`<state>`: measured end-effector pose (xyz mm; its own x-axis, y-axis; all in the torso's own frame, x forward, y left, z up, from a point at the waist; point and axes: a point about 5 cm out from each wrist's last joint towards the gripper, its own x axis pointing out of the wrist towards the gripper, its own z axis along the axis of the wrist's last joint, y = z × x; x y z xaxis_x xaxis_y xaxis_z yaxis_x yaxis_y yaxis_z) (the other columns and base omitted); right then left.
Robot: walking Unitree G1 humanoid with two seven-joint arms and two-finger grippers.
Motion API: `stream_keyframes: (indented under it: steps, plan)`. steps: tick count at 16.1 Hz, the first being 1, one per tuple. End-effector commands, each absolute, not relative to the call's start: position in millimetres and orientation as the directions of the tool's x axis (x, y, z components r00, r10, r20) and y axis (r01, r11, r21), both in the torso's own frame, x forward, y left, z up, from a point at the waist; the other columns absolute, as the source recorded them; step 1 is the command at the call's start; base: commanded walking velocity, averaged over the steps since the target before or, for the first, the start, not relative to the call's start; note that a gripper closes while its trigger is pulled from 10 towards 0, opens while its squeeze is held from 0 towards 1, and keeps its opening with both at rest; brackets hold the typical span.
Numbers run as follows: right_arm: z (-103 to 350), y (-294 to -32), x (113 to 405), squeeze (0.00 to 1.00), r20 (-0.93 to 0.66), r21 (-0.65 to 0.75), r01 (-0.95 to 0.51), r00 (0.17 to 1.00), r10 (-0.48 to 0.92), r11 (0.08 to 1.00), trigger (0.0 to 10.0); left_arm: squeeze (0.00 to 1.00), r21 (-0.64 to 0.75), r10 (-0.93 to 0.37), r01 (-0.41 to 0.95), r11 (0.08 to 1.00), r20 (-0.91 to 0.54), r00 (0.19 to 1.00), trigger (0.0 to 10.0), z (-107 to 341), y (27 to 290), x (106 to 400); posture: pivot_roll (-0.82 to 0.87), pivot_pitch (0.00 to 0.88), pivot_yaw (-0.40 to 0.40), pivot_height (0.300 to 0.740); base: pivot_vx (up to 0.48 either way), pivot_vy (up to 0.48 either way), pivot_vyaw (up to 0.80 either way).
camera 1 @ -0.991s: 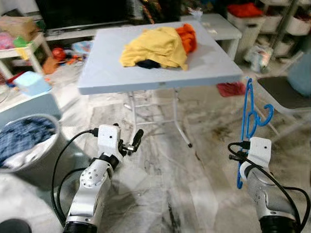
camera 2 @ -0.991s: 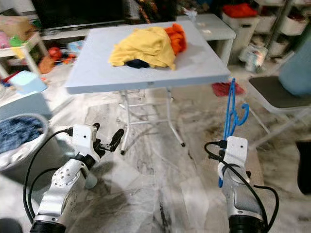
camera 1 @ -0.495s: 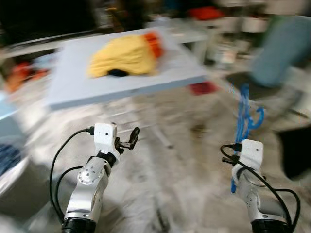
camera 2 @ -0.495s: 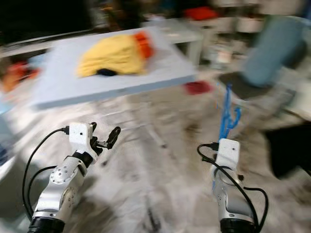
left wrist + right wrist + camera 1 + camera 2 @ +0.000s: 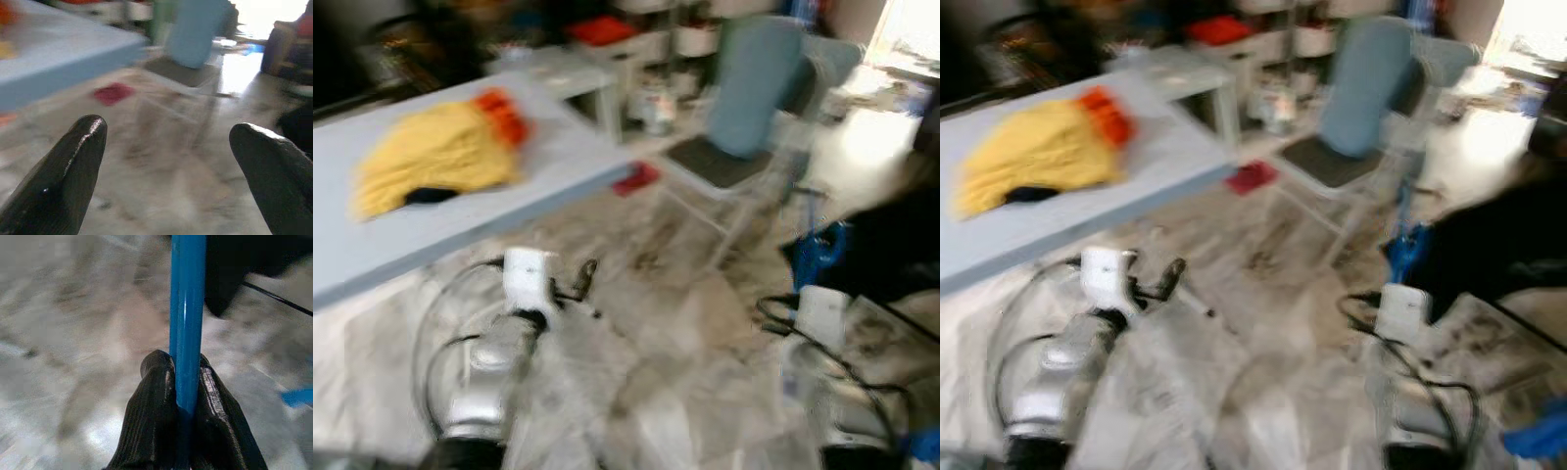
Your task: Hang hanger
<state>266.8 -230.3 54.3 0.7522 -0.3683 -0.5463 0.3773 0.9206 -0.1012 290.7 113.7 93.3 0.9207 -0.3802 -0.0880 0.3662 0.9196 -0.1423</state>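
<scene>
Carry step, views blurred. Right gripper [image 5: 182, 396] pinched the blue hanger [image 5: 187, 318], held upright over the floor beside the chair [image 5: 744, 108]. Left gripper [image 5: 166, 166] was wide, empty. Next: find a rail, hook it.

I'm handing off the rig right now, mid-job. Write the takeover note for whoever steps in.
Right pincer: shut on the blue hanger, which stands up from it.
Left pincer: open, holding nothing, held out over the floor.
Head views are blurred. The table with the yellow cloth lies to the robot's left, and a grey-blue chair stands ahead.
Done: hanger is in hand.
Left: find a rail or hook, none can be made out, and hang the hanger on it.
</scene>
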Motion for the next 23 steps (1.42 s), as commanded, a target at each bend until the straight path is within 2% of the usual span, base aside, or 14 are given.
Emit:
stream_keyframes:
  steps: [1, 9, 11, 14, 16, 18, 23]
  plan:
    - [63, -225, 273, 0.0, -0.517, -0.09, 0.38, 0.772, -0.369, 0.921, 10.0, 0.0, -0.121, -0.368, 0.357, 0.926, -0.093, 0.925, 10.0, 96, 123, 293, -0.18, 0.0, 0.052, 0.74, 0.352, 0.0, -0.79]
    - [65, -238, 264, 0.0, -0.501, -0.184, 0.512, 0.685, -0.528, 0.839, 10.0, 0.0, -0.131, -0.43, 0.414, 0.901, -0.14, 0.892, 10.0, 91, 117, 292, -0.18, 0.0, 0.057, 0.74, 0.35, 0.0, -0.79]
    - [60, -238, 262, 0.0, -0.538, -0.173, 0.525, 0.658, -0.527, 0.833, 10.0, 0.0, -0.134, -0.444, 0.426, 0.895, -0.15, 0.883, 10.0, 90, 115, 291, -0.18, 0.0, 0.057, 0.74, 0.364, 0.0, -0.79]
    - [60, -236, 265, 0.0, -0.547, -0.151, 0.518, 0.665, -0.508, 0.842, 10.0, 0.0, -0.133, -0.452, 0.435, 0.891, -0.159, 0.878, 10.0, 90, 115, 292, -0.18, 0.0, 0.06, 0.74, 0.379, 0.097, -0.78]
    - [57, -229, 266, 0.0, -0.582, -0.123, 0.471, 0.679, -0.448, 0.873, 10.0, 0.0, -0.135, -0.456, 0.438, 0.889, -0.162, 0.875, 10.0, 90, 115, 292, -0.18, 0.0, 0.06, 0.74, 0.354, 0.322, -0.78]
    - [51, -218, 267, 0.0, -0.632, -0.085, 0.387, 0.691, -0.35, 0.918, 10.0, 0.0, -0.139, -0.46, 0.441, 0.886, -0.168, 0.872, 10.0, 89, 114, 292, -0.18, 0.0, 0.06, 0.74, 0.343, 0.334, 0.0]
    - [44, -203, 266, 0.0, -0.678, -0.032, 0.278, 0.7, -0.225, 0.96, 10.0, 0.0, -0.138, -0.471, 0.452, 0.881, -0.17, 0.866, 10.0, 89, 112, 292, -0.18, 0.0, 0.061, 0.74, 0.322, 0.355, 0.0]
